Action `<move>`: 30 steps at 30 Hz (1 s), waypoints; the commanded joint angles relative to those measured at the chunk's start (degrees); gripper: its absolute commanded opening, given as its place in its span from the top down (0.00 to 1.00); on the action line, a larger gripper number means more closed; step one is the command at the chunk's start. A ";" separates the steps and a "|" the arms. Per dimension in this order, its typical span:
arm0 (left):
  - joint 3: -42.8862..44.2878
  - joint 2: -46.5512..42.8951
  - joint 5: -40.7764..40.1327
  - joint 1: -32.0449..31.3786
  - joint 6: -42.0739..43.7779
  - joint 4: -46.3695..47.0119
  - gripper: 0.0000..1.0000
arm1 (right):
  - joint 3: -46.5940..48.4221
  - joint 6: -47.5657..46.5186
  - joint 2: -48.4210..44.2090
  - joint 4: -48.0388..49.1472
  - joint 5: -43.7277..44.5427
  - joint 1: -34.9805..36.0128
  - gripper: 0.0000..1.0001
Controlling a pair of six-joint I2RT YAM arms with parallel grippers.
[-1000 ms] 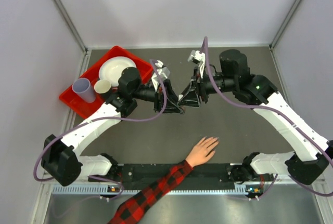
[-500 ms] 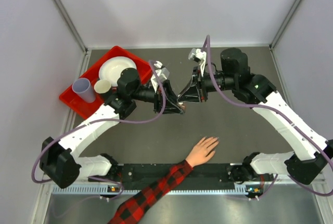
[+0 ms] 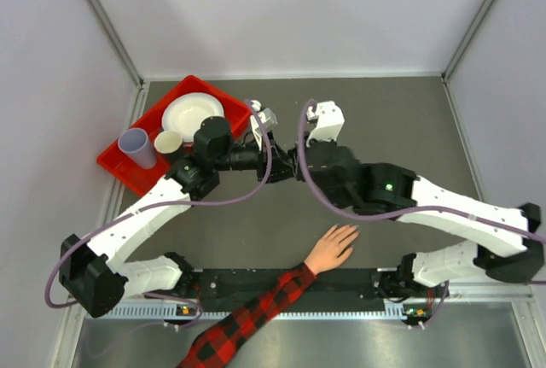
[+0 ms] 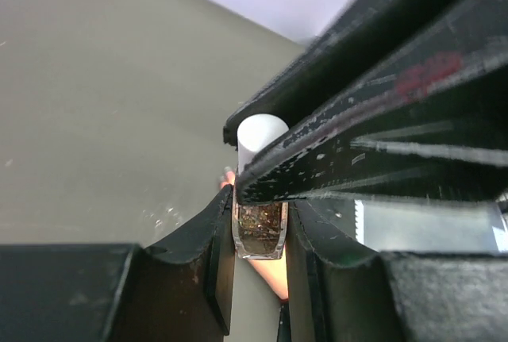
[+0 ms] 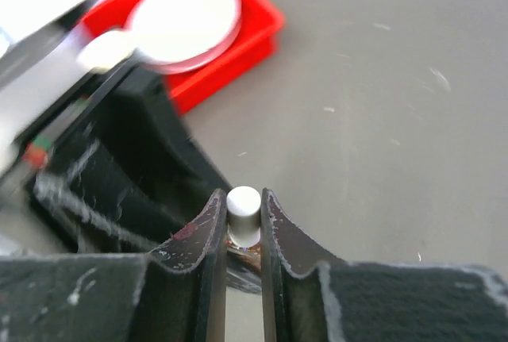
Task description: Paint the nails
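Far left, back of the dark grey table [image 3: 409,120]: shallow red plastic tray [image 3: 109,163]. In it are a round white plate [image 3: 192,114], a lavender plastic cup [image 3: 136,146] standing upright, and a small beige cup [image 3: 168,142] just beside it.

Left arm reaches up from its base toward the table's middle. The left gripper [image 4: 258,227] has its jaws pressed in on both sides of a small clear glass bottle [image 4: 259,235] with brownish, glittery contents. The bottle is tilted and held off the table.

On top of the bottle: white round cap [image 5: 244,203]. The right gripper [image 5: 243,223] comes in from the other side and meets the left one tip to tip. Its two fingers are clamped flat against the cap, no gap showing. Whether the cap is seated or loosened, I cannot tell.

Right of centre, near edge: light-skinned, peach-coloured hand [image 3: 331,248], palm down on the table, fingers spread and pointing away from the arm bases. A red-and-black plaid sleeve [image 3: 247,317] runs back from it to the lower left. The nails [image 3: 351,232] lie at the fingertips, well apart from both grippers and the bottle. They are too small from above to judge colour or coating.
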 commanded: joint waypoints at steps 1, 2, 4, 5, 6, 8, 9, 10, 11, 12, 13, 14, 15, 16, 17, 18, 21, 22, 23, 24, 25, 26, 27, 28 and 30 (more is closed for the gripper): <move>1.74 -1.72 -19.03 2.45 -0.01 7.49 1.00 | 7.06 21.07 7.63 -21.39 15.19 6.19 1.00; 1.48 -1.46 -18.95 2.45 -0.10 7.41 1.00 | 7.68 21.51 7.81 -21.13 15.28 6.54 1.00; 1.12 -1.37 -18.77 2.45 -0.10 7.32 1.00 | 7.34 20.38 6.59 -18.33 14.93 6.55 1.00; 0.95 -1.02 -18.68 2.54 -0.18 7.23 1.00 | 6.99 19.25 6.23 -17.62 14.84 6.55 1.00; 0.77 -1.02 -18.51 2.46 -0.10 7.32 1.00 | 6.81 18.71 5.36 -17.00 14.41 6.46 1.00; 0.68 -0.85 -16.49 2.45 -0.10 7.58 1.00 | 6.37 15.39 4.65 -14.81 11.96 6.55 0.81; 0.77 -0.76 -15.88 2.45 -0.01 7.67 1.00 | 6.02 13.97 4.12 -14.02 11.24 6.55 0.73; 0.77 -0.58 -13.43 2.54 -0.01 7.93 1.00 | 5.67 11.96 2.81 -12.44 10.28 6.46 0.59; 1.03 -0.14 -11.84 2.63 -0.01 8.20 1.00 | 4.71 7.94 1.84 -9.81 8.27 6.46 0.46; 1.21 0.12 -9.91 2.54 0.08 8.37 1.00 | 4.09 5.72 0.62 -7.96 7.03 6.37 0.37; 1.30 0.38 -8.41 2.54 -0.01 8.46 1.00 | 3.39 3.44 -1.75 -6.46 5.71 6.11 0.26; 1.56 1.00 -5.01 2.63 -0.01 8.64 1.00 | 2.95 -0.41 -2.90 -5.32 2.31 5.67 0.22; 1.74 1.35 -3.41 2.72 -0.01 8.46 1.00 | 2.94 -2.19 -3.96 -4.96 0.10 4.88 0.20; 2.00 1.62 -1.74 2.72 0.16 8.38 1.00 | 2.94 -4.65 -5.27 -4.43 -3.49 2.18 0.18; 2.70 2.75 3.24 2.72 0.17 8.37 1.00 | 3.29 -8.85 -7.20 -4.25 -13.80 0.15 0.18; 3.05 3.20 5.47 2.72 -0.01 8.03 1.00 | 3.47 -10.63 -8.09 -4.34 -19.90 -2.13 0.18; 2.27 4.08 16.51 2.72 -4.56 13.63 1.00 | 4.61 -16.17 -9.41 -6.00 -42.86 -13.12 0.18; 1.83 4.08 18.56 2.72 -6.41 18.78 1.00 | 4.70 -17.58 -9.50 -6.01 -47.34 -15.23 0.19; 0.95 3.99 20.50 2.63 -10.25 21.27 1.00 | 4.79 -19.85 -9.59 -6.10 -55.04 -19.17 0.19; 0.51 3.90 23.65 2.63 -12.03 23.90 1.00 | 4.61 -20.49 -9.50 -5.75 -58.60 -20.95 0.20; 0.25 3.73 24.55 2.46 -13.36 26.63 1.00 | 4.61 -20.84 -9.16 -5.31 -62.38 -22.62 0.22; 0.07 3.64 25.60 2.28 -14.50 26.92 1.00 | 5.13 -21.28 -8.54 -5.22 -70.07 -26.03 0.24; 0.15 3.64 26.92 2.19 -14.51 27.01 1.00 | 5.23 -21.37 -7.41 -4.87 -73.28 -27.37 0.29; 0.33 3.64 27.46 2.02 -14.60 26.92 1.00 | 5.31 -21.28 -6.87 -3.91 -76.01 -28.51 0.31; 0.42 3.55 27.90 1.58 -14.60 26.66 1.00 | 5.40 -20.85 -5.29 -2.76 -81.91 -30.63 0.38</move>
